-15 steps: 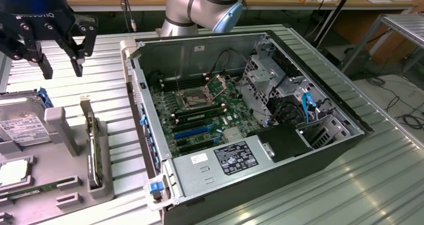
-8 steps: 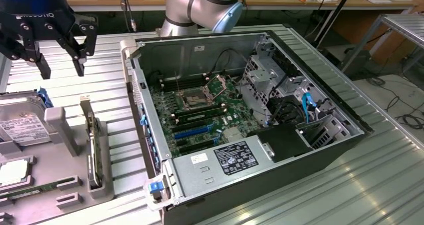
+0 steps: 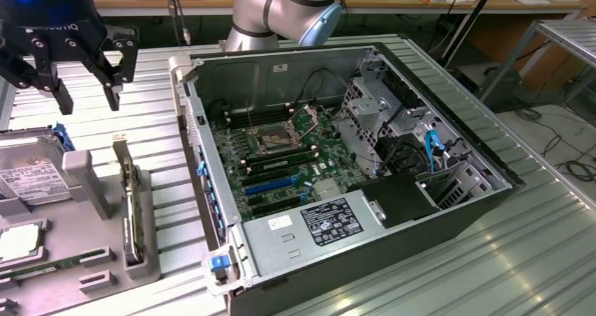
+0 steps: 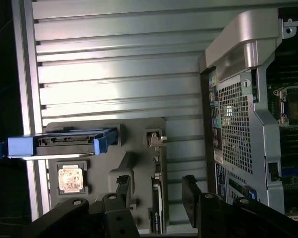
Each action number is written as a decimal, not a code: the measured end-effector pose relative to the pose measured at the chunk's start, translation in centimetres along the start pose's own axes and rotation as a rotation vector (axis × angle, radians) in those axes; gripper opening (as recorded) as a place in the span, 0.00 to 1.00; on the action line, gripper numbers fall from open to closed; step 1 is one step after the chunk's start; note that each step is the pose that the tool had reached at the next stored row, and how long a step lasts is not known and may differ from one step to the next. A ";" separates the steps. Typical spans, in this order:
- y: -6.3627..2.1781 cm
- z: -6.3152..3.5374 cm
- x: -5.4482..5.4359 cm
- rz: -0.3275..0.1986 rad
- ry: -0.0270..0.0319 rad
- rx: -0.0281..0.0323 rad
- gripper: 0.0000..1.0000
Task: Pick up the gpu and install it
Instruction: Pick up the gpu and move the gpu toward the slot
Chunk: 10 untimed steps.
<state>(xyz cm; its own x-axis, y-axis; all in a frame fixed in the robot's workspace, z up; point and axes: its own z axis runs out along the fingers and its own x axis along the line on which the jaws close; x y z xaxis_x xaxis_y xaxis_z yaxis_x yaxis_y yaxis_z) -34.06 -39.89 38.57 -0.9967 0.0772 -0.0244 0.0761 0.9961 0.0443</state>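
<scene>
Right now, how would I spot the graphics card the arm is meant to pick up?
Find the open computer case; on the exterior view's left of it sits a grey tray of parts. The gpu stands on edge in the tray's slot nearest the case. Unlike the square processor lying flat, it is a thin upright card.
</scene>
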 end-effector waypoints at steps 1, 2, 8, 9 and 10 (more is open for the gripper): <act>-0.01 0.14 0.0 0.000 0.0000 0.0000 0.54; -0.01 0.21 0.0 0.000 0.0000 0.0000 0.54; -0.03 0.57 0.0 0.000 0.0000 0.0000 0.54; -0.03 0.64 0.0 0.000 -0.0001 -0.0001 0.54; -0.03 0.71 0.0 0.000 -0.0001 -0.0001 0.54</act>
<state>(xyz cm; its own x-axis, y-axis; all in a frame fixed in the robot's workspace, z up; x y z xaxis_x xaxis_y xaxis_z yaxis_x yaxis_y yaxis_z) -34.06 -39.89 37.86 -0.9967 0.0773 -0.0245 0.0761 0.9961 0.0444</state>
